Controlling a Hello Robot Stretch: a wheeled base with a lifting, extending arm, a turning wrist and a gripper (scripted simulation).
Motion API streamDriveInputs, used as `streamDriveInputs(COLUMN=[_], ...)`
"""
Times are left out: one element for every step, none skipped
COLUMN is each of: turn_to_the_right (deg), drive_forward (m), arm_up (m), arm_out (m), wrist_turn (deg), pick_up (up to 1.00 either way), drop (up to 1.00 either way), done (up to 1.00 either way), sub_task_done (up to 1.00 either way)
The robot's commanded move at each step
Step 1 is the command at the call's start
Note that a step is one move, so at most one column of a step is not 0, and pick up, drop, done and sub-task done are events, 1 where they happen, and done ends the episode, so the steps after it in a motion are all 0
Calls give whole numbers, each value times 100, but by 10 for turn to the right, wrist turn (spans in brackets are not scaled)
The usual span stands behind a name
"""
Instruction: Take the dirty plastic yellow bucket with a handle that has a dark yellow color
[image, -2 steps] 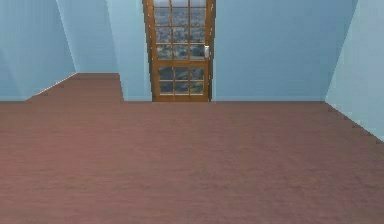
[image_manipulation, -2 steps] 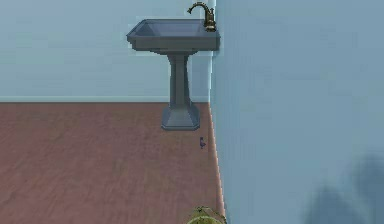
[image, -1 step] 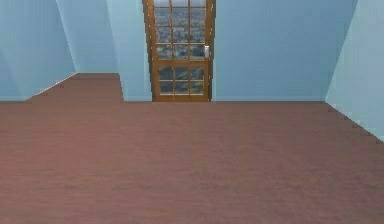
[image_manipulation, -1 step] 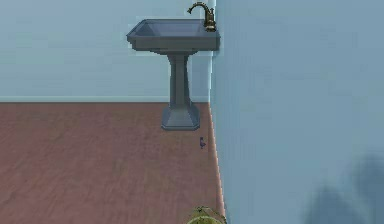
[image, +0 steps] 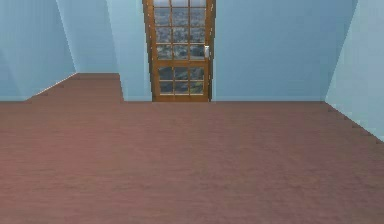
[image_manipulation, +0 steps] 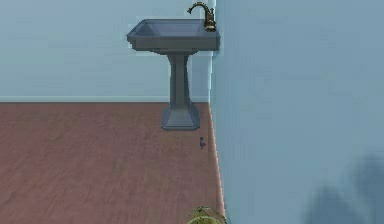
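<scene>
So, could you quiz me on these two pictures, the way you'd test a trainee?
1. True or false: the door in the forward view is solid wood with no glass.
2. In the arm side view, where does the pedestal sink stand?
A) out in the middle of the room
B) against the blue wall
C) on top of a table
3. Fill in the blank: at the sink's back right corner stands a curved, dark ____.

Key
1. False: it has a wooden frame with glass panes.
2. B
3. faucet
</scene>
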Motion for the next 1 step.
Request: streamDriveInputs(turn_to_the_right=[0], drive_forward=[0], arm_up=[-30], arm_out=[0], wrist_turn=[0], pick_up=[0], drop=[0], done=[0], sub_task_done=[0])
